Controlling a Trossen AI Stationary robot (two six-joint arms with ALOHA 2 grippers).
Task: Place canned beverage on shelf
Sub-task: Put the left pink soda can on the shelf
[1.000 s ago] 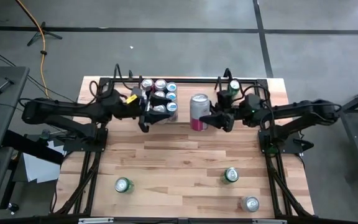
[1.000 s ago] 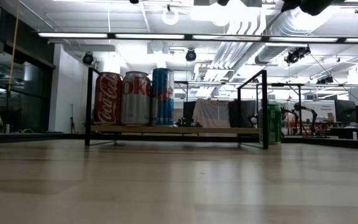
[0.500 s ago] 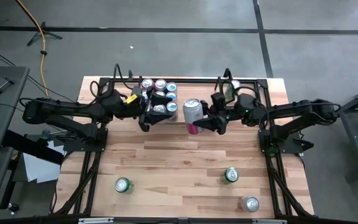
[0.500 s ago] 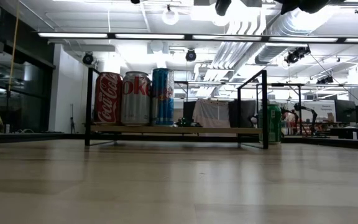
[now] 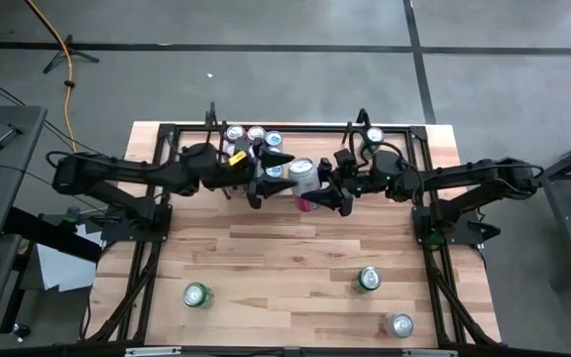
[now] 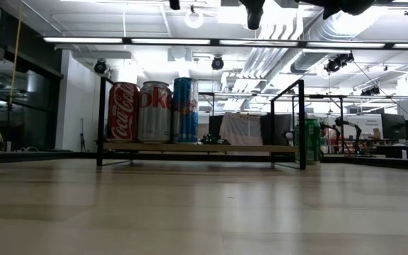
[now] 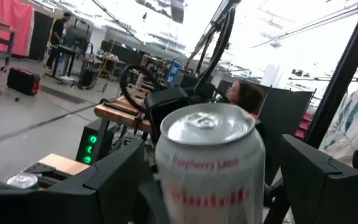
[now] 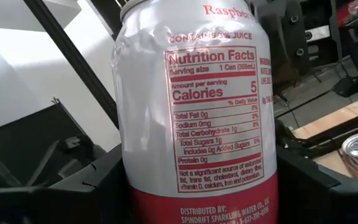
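Both my arms had closed on the centre; my right gripper (image 5: 317, 195) carried the raspberry can (image 5: 303, 178) leftward, clamped, long axis upright; my left gripper (image 5: 266, 179) stood open around it at nine o'clock. Beyond, the shelf (image 5: 295, 130) held several cans; three waited loose at six o'clock.
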